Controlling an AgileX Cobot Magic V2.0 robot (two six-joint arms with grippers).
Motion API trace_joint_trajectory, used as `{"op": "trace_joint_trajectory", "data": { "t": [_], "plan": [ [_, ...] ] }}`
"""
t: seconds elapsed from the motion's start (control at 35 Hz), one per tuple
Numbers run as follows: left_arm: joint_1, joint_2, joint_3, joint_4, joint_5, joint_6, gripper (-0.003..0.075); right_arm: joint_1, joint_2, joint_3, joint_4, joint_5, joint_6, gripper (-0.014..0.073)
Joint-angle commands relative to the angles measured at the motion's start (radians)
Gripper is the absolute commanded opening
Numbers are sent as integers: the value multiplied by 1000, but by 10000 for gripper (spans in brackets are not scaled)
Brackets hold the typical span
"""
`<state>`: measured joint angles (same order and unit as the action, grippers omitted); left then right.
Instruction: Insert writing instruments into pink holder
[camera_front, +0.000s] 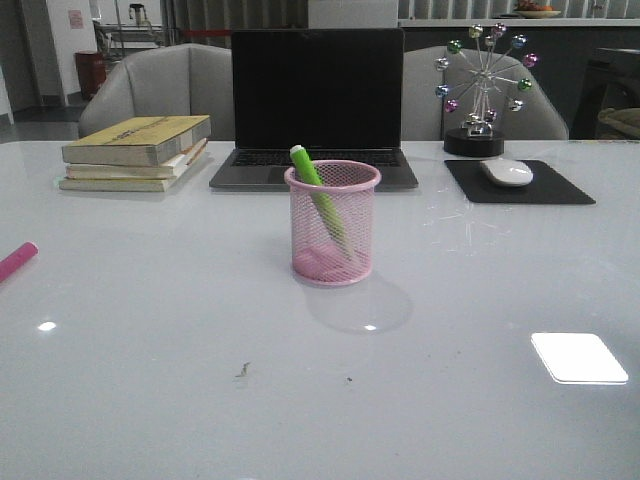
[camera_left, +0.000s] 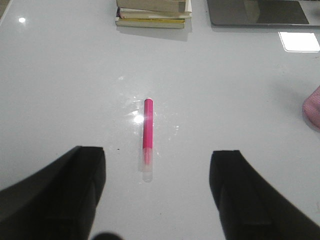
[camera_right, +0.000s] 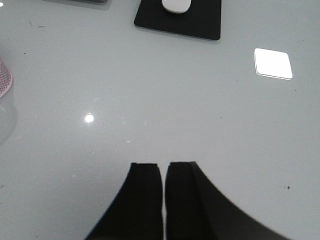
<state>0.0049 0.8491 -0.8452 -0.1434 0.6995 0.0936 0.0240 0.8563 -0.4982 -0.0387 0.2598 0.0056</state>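
The pink holder (camera_front: 332, 222) stands upright mid-table in the front view, with the lime green pen (camera_front: 318, 190) leaning inside it, bright green end up. Its edge also shows as the holder (camera_left: 313, 107) in the left wrist view and the holder (camera_right: 4, 77) in the right wrist view. The hot pink pen (camera_left: 148, 131) lies flat on the table; its tip, the pink pen (camera_front: 15, 261), shows at the front view's left edge. My left gripper (camera_left: 157, 160) is open, hovering high above the table, still well away from the pink pen. My right gripper (camera_right: 163, 167) is part open and empty over bare table.
A stack of books (camera_front: 137, 152) and an open laptop (camera_front: 316, 105) sit behind the holder. A white mouse (camera_front: 507, 172) lies on a black pad (camera_front: 518, 182) at the back right, beside a ferris-wheel ornament (camera_front: 483, 88). Grey chairs stand beyond the table.
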Motion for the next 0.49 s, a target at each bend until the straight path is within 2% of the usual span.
{"op": "trace_joint_trajectory", "data": {
  "t": [0.0,0.2,0.46],
  "plan": [
    [0,-11,-34,-10,-71,-4,499,-6,-11,-27,-7,-67,3,197],
    [0,-11,-34,-8,-101,-4,499,-6,-11,-27,-7,-67,3,197],
    [0,-11,-34,-14,-55,-4,499,-6,-11,-27,-7,-67,3,197]
  ]
}}
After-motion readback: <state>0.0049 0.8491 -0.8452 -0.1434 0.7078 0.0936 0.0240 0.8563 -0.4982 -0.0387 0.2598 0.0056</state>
